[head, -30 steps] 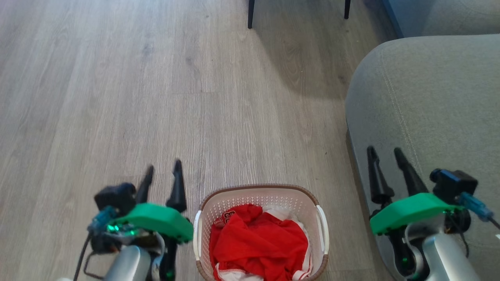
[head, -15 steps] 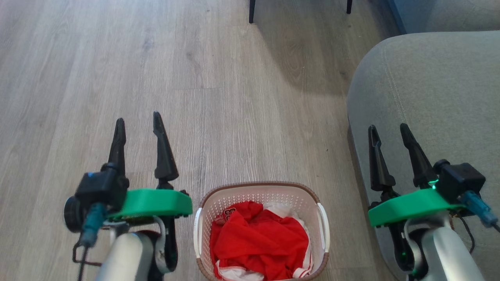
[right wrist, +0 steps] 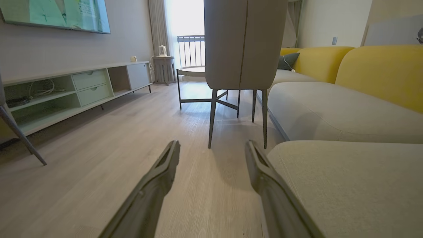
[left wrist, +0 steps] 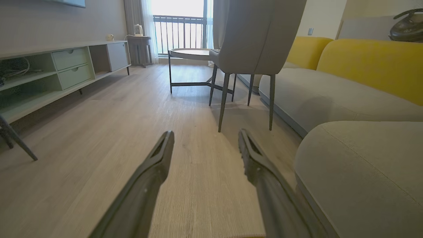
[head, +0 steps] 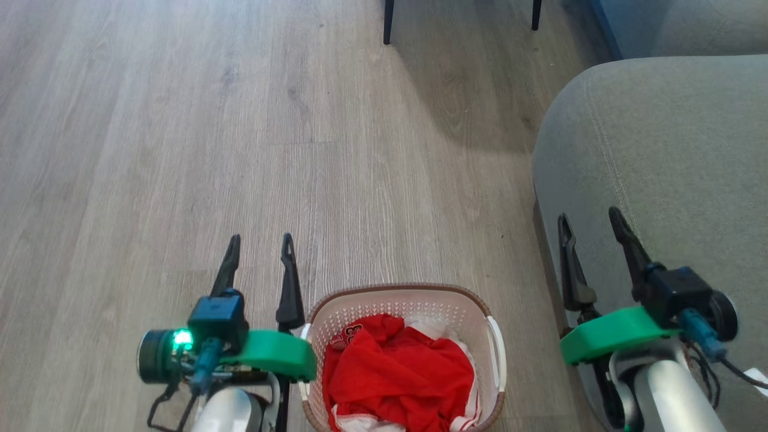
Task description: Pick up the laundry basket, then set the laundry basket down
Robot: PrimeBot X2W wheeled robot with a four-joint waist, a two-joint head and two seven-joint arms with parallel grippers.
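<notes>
Shows, at lower left of the head view, the left hand (head: 261, 239) with its two dark fingers moderately apart and holding nothing, poised over the wooden floor (head: 180, 150) just beside the left edge of the laundry basket (head: 396, 289); cannot tell whether touching. Places the basket at bottom centre, standing upright on the floor and heaped with red clothes (head: 396, 372), its two white side handles (head: 498, 354) free. Finds the right hand (head: 588, 215) at lower right, likewise spread to a middling gap and empty, well apart from the basket and overlapping the rounded grey sofa (head: 660, 150). Looks, in both wrist views, straight along the fingers and low over the floor toward a grey chair (left wrist: 257, 36) and the sofa beyond, suggesting hands levelled forward rather than aimed down at the handles. Reads as the approach before the pick-up: nothing gripped, nothing raised. Calls next, by this judgement, for drawing the right hand in toward the right-side handle, settling the left against its own handle, tipping the fingers toward them, closing on both and lifting evenly so the load does not tilt.
</notes>
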